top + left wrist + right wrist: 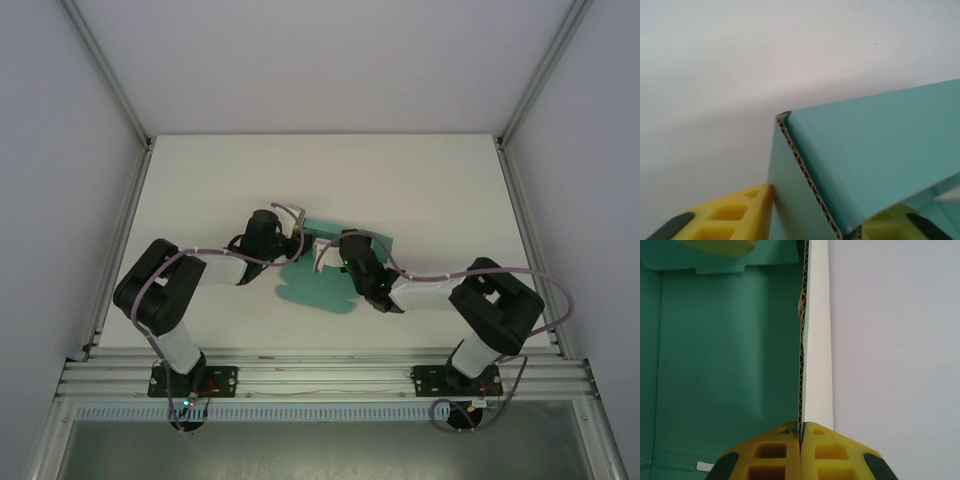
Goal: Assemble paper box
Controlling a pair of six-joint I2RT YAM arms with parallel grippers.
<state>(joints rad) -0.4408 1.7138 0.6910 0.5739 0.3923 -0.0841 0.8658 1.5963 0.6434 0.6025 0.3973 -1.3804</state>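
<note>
The paper box (pixel 322 288) is a teal-green corrugated card sheet, partly folded, lying mid-table between both arms. My left gripper (pixel 296 232) reaches in from the left. In the left wrist view its yellow fingers (pixel 735 215) straddle a folded double wall of the box (pixel 870 155), one on each side and both touching card, with the left gripper (pixel 815 227) open around it. My right gripper (pixel 326 256) comes from the right. In the right wrist view it (pixel 800 432) is shut on the edge of an upright wall, teal inside (pixel 730 355), white outside.
The white table (pixel 420 190) stretches back and to both sides of the box. Aluminium frame rails (pixel 115 250) run along the table's left, right and near edges. Mauve cables loop from each arm's wrist.
</note>
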